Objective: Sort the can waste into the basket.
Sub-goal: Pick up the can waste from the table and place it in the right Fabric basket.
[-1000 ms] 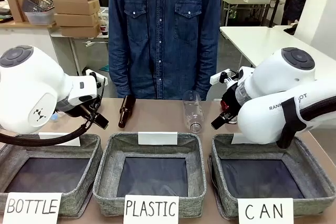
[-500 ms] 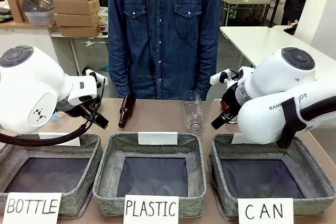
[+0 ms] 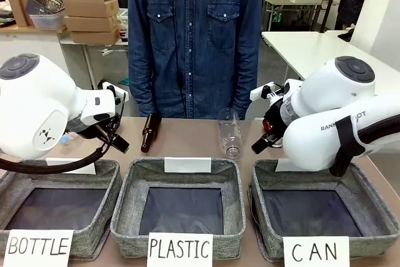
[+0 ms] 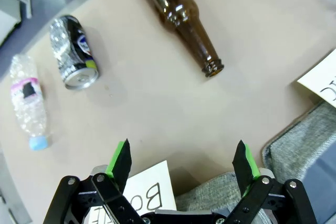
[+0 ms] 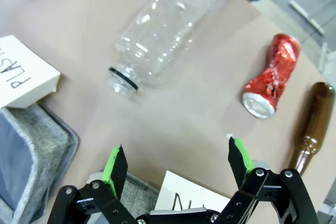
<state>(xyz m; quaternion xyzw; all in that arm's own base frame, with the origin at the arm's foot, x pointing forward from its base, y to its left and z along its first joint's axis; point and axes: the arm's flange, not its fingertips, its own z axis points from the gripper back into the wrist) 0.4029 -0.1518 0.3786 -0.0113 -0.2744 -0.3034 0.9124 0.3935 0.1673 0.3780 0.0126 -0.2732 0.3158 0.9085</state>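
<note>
Right gripper (image 5: 176,153) wide, empty | red can (image 5: 270,77) lying on desk (image 5: 173,114) at its 2 o'clock, axis 1-to-7 | left gripper (image 4: 182,150) wide, empty; black can (image 4: 73,51) at its 10 o'clock | CAN basket (image 3: 379,206) right side; I judge right arm nearer.
</note>
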